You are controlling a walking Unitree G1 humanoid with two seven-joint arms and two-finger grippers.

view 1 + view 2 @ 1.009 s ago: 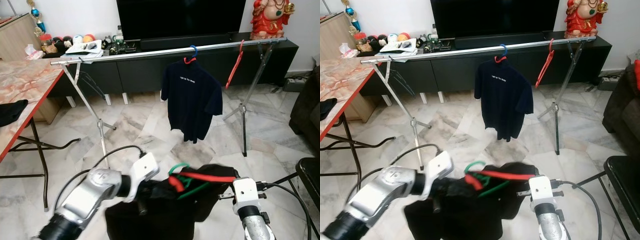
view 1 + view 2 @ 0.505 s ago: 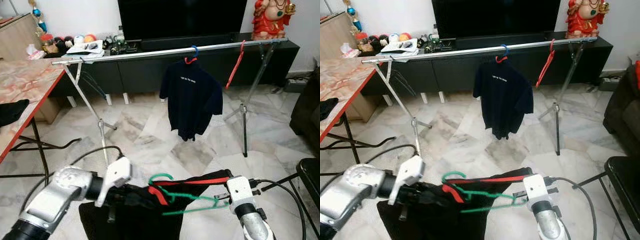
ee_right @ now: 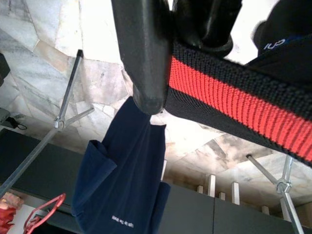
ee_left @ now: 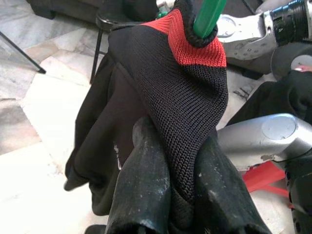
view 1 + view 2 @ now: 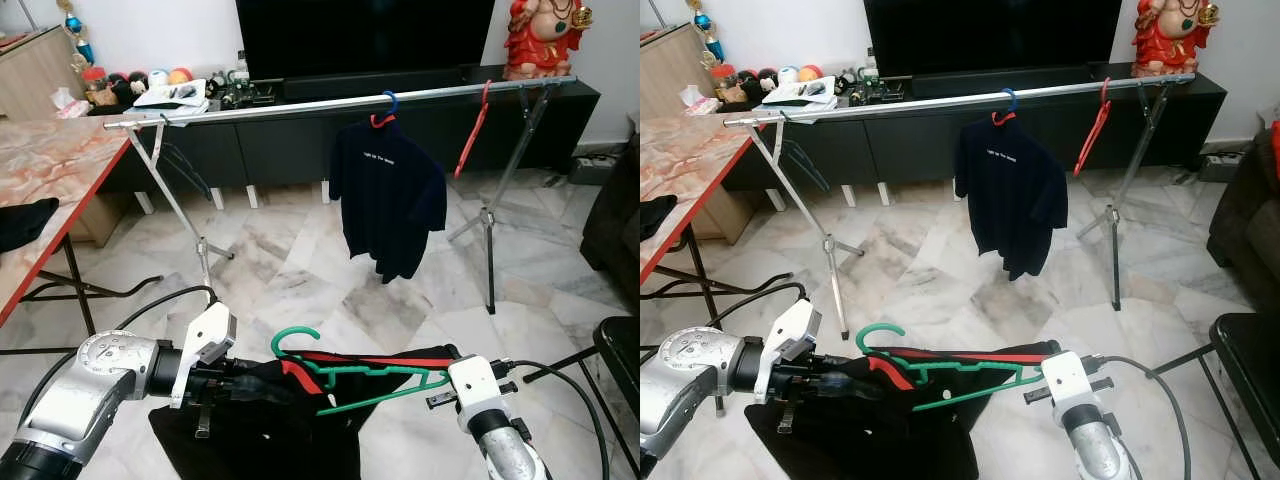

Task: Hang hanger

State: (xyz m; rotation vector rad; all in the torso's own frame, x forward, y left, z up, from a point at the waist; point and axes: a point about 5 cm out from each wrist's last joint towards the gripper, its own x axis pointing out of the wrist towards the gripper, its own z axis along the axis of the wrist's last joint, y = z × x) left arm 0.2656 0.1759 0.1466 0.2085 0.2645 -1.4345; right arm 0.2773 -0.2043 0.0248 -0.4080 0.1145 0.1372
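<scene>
A green hanger (image 5: 352,372) carries a black garment (image 5: 270,430) with red trim, held low in front of me between both grippers. My left gripper (image 5: 238,386) is shut on the garment's red-edged collar (image 4: 196,48), just beside the hanger's hook. On the other end, my right gripper (image 5: 443,362) is shut on the red-striped edge (image 3: 229,103). Beyond them a silver clothes rail (image 5: 300,106) spans the room. A navy T-shirt (image 5: 388,198) on a blue hanger and a bare red hanger (image 5: 470,130) hang from it.
A marble-patterned table with a red edge (image 5: 50,185) stands at the left, a black cloth (image 5: 20,222) on it. A black TV console (image 5: 270,145) runs behind the rail. A black chair (image 5: 620,345) and a dark sofa (image 5: 615,215) are at the right.
My left gripper has drawn back to the left and the garment now stretches wider along the green hanger. The hanger's hook stands up in plain sight.
</scene>
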